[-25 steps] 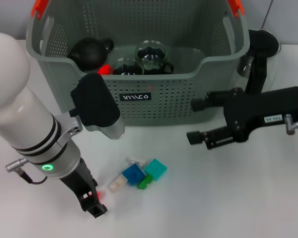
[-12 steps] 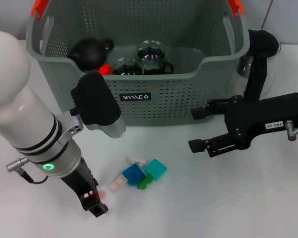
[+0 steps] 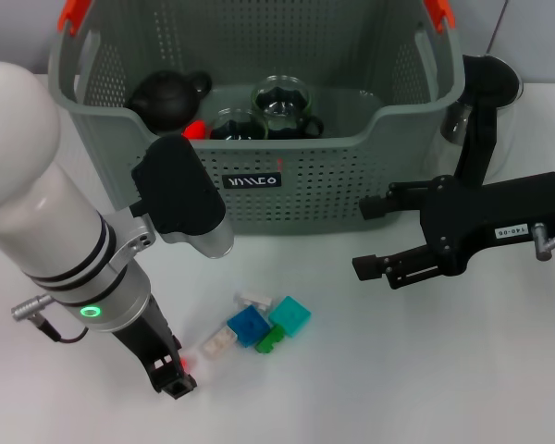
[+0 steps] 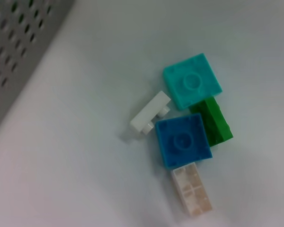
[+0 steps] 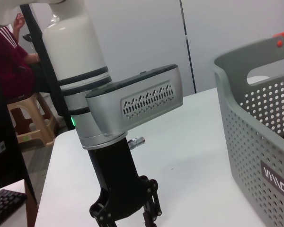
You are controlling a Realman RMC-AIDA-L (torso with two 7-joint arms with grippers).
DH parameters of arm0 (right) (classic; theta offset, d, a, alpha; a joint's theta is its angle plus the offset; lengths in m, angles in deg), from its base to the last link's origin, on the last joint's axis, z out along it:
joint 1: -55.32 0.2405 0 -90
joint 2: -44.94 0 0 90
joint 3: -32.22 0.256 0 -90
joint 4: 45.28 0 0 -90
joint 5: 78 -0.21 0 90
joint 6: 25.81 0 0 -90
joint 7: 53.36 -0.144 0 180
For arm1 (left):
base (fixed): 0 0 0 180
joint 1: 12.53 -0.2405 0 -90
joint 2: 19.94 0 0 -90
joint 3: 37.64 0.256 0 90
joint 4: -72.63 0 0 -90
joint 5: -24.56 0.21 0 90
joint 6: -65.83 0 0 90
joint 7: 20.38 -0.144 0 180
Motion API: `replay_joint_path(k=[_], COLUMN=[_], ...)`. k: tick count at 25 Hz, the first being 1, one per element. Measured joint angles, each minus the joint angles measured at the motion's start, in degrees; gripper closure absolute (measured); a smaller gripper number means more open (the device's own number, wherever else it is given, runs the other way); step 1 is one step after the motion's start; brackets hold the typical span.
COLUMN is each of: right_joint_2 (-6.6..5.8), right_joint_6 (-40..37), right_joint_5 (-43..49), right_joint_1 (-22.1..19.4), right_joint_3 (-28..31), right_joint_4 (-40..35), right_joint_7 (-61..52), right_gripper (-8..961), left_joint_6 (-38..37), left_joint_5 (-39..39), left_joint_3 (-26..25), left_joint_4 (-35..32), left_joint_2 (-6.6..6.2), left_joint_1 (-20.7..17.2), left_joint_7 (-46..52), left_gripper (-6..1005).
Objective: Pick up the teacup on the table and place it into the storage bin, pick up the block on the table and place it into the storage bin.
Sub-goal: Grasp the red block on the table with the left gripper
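Several small blocks lie together on the white table: a blue block (image 3: pixel 248 325) (image 4: pixel 182 141), a teal one (image 3: pixel 290 314) (image 4: pixel 191 86), a green one (image 3: pixel 270 341), a white one (image 3: pixel 255 301) and a cream one (image 3: pixel 218 343). My left gripper (image 3: pixel 174 381) (image 5: pixel 128 215) hangs low over the table, just left of the cluster. The grey-green storage bin (image 3: pixel 305 185) stands behind them. Two glass teacups (image 3: pixel 282 102) lie inside it. To the right of the blocks, in front of the bin's right corner, my right gripper (image 3: pixel 365 239) stands open and empty.
A black teapot (image 3: pixel 166 97) and a small red piece (image 3: pixel 195 129) also lie in the bin. A clear glass vessel (image 3: pixel 486 83) stands right of the bin, partly behind my right arm. The bin's perforated wall (image 5: pixel 255 123) rises close to the right wrist.
My right gripper has drifted slightly toward the front of the table, still open. The left gripper has barely shifted. The blocks have not moved.
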Motion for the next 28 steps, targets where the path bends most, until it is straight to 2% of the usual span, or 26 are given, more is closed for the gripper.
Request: replay_joint_path(k=[5, 28], right_joint_2=[0.08, 0.26], right_joint_6=[0.1, 0.3], right_joint_5=[0.0, 0.0], right_joint_1=[0.1, 0.1], right_joint_3=[0.1, 1.2], right_joint_4=[0.0, -0.1], right_joint_7=[0.0, 0.0], right_gripper=[8, 9], left_joint_6=[0.2, 0.8], left_joint_5=[0.1, 0.6], left_joint_3=[0.1, 0.6], left_joint_4=[0.2, 1.5], left_joint_2=[0.00, 0.00], left_joint_1=[0.0, 0.2], left_joint_7=[0.2, 0.2], left_gripper=[493, 569])
